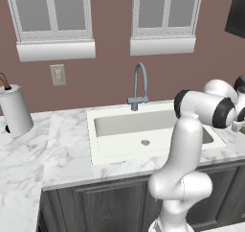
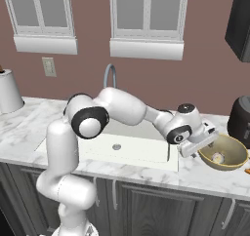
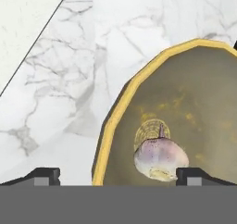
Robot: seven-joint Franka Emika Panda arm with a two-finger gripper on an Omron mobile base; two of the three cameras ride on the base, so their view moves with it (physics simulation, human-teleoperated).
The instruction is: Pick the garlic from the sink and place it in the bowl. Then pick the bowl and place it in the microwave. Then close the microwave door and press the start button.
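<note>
Resting on the inner floor of the bowl (image 3: 185, 116), the garlic (image 3: 159, 158) is seen just ahead of the pincer (image 3: 118, 174), closer to one fingertip than to the other. Nothing is gripped: in the hand view the two fingertips (image 3: 46, 174) stand wide apart, one over bare marble and the other over the bowl's interior, so the pincer is judged released, with the near rim of the bowl passing between its tips. The bulb lies on its side, stem end pointing away from the pincer, as is to be expected of a thing let fall rather than set down.

In the right base view the pincer (image 2: 200, 145) is held at the near rim of the bowl (image 2: 229, 154), tilted toward it, and the garlic (image 2: 218, 157) is noted as a pale spot low inside. The bowl stands on the counter (image 2: 146, 174) beyond the sink (image 2: 161, 154), which lies behind the pincer along the arm. The drain (image 2: 116, 147) is visible in the basin, with no bulb beside it.

The first step is judged complete. The straddling of the rim is judged suited to a pinch on the bowl's wall for the carry to the microwave (image 2: 239, 23), of which a dark corner is seen well above the pincer. A thin rim grip is judged liable to tip the bowl and roll the garlic out.
</note>
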